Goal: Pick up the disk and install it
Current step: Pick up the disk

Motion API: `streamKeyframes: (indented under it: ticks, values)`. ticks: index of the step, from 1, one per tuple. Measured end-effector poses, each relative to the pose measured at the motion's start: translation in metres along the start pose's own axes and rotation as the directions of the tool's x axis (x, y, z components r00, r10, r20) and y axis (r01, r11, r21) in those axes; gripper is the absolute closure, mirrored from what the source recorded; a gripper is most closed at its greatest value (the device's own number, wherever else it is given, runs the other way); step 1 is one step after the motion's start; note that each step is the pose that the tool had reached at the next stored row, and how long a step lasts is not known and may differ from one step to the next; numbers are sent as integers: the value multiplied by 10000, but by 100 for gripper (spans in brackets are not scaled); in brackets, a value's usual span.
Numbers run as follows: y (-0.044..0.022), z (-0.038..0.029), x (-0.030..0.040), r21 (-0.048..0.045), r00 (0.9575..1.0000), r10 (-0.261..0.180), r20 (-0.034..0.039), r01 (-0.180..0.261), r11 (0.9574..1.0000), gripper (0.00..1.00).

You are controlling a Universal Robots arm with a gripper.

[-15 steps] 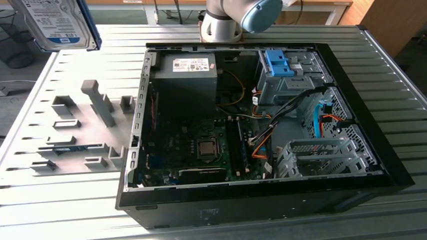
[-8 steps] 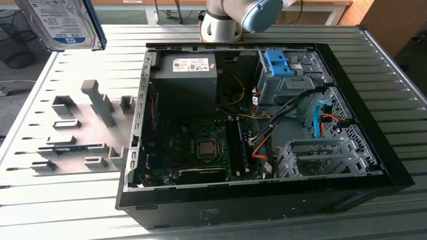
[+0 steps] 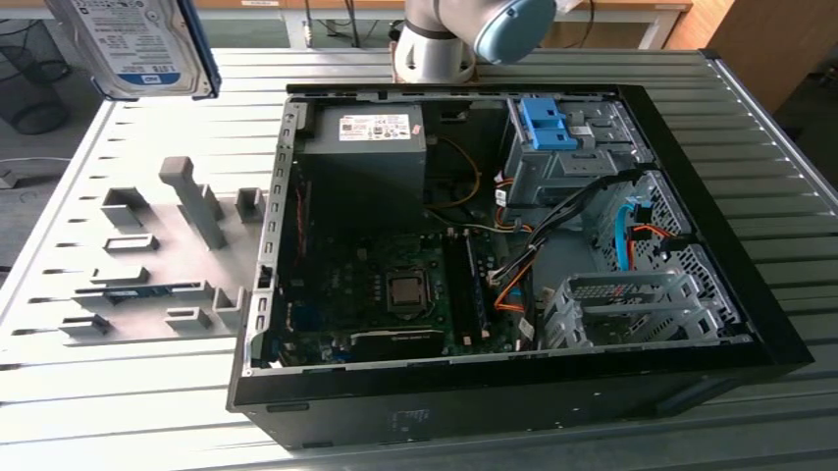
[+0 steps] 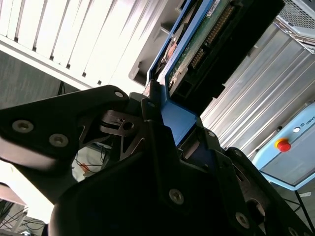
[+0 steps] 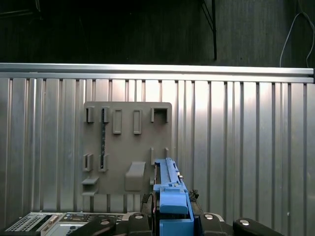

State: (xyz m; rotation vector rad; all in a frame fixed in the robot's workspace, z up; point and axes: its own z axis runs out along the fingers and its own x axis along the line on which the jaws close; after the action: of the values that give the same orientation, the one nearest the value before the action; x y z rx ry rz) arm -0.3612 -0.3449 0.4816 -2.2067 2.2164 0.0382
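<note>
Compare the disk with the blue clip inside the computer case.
The disk carries a labelled silver drive; the blue clip is bare. The disk is held up outside the computer case; the blue clip sits inside it. Both have blue plastic.

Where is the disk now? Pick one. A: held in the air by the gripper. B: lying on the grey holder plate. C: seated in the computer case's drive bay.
A: the gripper clamps the disk by its blue frame, well clear of the open case.
</note>
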Motion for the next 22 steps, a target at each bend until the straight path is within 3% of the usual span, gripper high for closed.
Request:
streamKeyframes:
  ticks: [22]
  values:
    - [-368,-3,-2,0,10000,1,0,-1,10000,63]
